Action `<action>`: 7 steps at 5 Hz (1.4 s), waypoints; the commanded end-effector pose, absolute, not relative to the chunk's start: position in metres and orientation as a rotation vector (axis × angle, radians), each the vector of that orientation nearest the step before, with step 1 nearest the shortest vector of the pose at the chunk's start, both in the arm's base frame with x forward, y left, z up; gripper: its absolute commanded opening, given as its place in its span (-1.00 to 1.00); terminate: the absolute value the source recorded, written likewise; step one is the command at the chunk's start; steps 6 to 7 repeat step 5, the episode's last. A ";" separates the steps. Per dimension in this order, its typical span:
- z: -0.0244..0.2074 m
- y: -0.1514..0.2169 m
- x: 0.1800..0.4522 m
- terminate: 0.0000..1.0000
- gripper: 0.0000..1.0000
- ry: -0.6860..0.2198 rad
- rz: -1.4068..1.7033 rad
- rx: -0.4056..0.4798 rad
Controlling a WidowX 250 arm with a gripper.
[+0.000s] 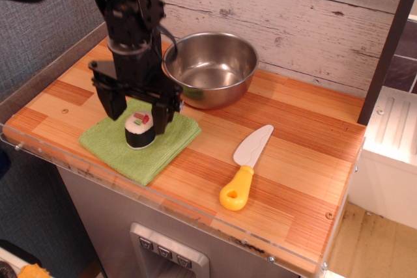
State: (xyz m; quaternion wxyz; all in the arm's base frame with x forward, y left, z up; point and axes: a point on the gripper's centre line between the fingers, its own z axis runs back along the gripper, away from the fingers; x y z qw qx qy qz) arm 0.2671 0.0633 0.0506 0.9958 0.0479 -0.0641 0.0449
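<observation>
A toy sushi roll (pixel 139 129), black outside with a white top and red and green filling, stands upright on a green cloth (pixel 140 139) at the left of the wooden counter. My black gripper (pixel 136 112) hovers just above and behind the roll, open, with one finger on each side of it and nothing held between them. The fingertips sit near the roll's top edge, apart from it.
A steel bowl (pixel 212 68) stands right behind the gripper, close to the arm. A toy knife (pixel 245 167) with a yellow handle lies to the right on the counter. The counter's front edge (pixel 163 196) has a clear plastic lip. A plank wall rises behind.
</observation>
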 end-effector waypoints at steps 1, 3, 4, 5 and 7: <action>0.116 0.051 0.272 -1.00 1.00 -0.238 0.125 -0.019; 0.112 0.046 0.276 -1.00 1.00 -0.150 -0.003 -0.008; 0.112 0.046 0.276 -1.00 1.00 -0.150 -0.003 -0.008; 0.112 0.046 0.276 1.00 1.00 -0.150 -0.003 -0.008; 0.112 0.046 0.276 1.00 1.00 -0.150 -0.003 -0.008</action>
